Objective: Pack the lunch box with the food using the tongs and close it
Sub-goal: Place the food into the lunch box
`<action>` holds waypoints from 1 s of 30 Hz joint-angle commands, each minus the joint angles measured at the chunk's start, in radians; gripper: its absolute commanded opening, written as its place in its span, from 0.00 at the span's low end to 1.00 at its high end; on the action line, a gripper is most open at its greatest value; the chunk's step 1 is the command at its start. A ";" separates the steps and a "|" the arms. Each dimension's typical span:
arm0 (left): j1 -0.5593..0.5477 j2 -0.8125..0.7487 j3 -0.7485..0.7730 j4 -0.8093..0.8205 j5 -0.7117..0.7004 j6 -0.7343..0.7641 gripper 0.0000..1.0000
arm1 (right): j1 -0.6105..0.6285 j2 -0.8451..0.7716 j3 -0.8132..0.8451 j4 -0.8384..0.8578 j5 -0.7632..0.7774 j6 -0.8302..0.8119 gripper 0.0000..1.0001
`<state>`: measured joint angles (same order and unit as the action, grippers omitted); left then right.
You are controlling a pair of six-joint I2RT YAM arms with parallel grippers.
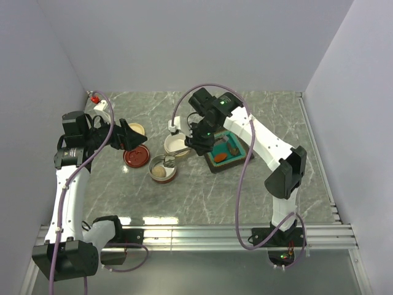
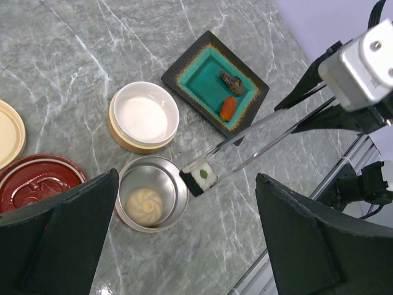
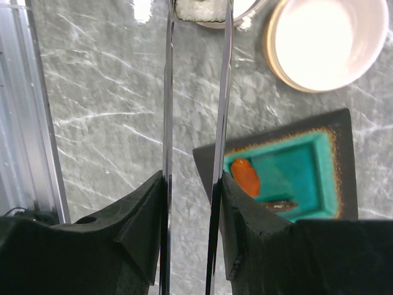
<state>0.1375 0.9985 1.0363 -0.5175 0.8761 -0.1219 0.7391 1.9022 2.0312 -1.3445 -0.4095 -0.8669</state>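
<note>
My right gripper (image 3: 190,203) (image 1: 201,140) is shut on the slim metal tongs (image 3: 167,92) (image 2: 270,126). The tongs' tips pinch a white cube (image 2: 203,176) (image 3: 199,8) of food with a dark side, right at the rim of the lunch box's round steel bowl (image 2: 175,184) (image 1: 152,175). A pale round bun (image 2: 146,204) lies inside that bowl. An orange-red oblong (image 2: 228,108) (image 3: 245,175) and a dark brown lump (image 2: 231,81) lie on the teal tray (image 2: 202,77) (image 1: 216,166). My left gripper (image 2: 184,246) (image 1: 126,138) hangs open to the left of the bowl, holding nothing.
A cream-walled bowl with a white inside (image 2: 143,117) (image 3: 325,40) stands beside the steel one. A red lid (image 2: 37,181) (image 1: 136,157) and a cream lid (image 2: 9,132) lie to the left. A metal rail (image 1: 196,233) runs along the table's near edge.
</note>
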 commanded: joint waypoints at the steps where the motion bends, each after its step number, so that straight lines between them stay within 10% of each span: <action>1: 0.005 -0.020 0.016 0.031 0.035 -0.009 0.99 | 0.032 0.003 0.014 0.038 -0.012 0.022 0.34; 30: 0.007 -0.051 -0.015 0.017 0.024 0.011 0.99 | 0.072 0.118 0.023 0.117 0.106 0.046 0.38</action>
<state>0.1390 0.9737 1.0256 -0.5205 0.8783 -0.1184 0.8028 2.0151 2.0285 -1.2606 -0.3073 -0.8288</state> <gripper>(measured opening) 0.995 0.440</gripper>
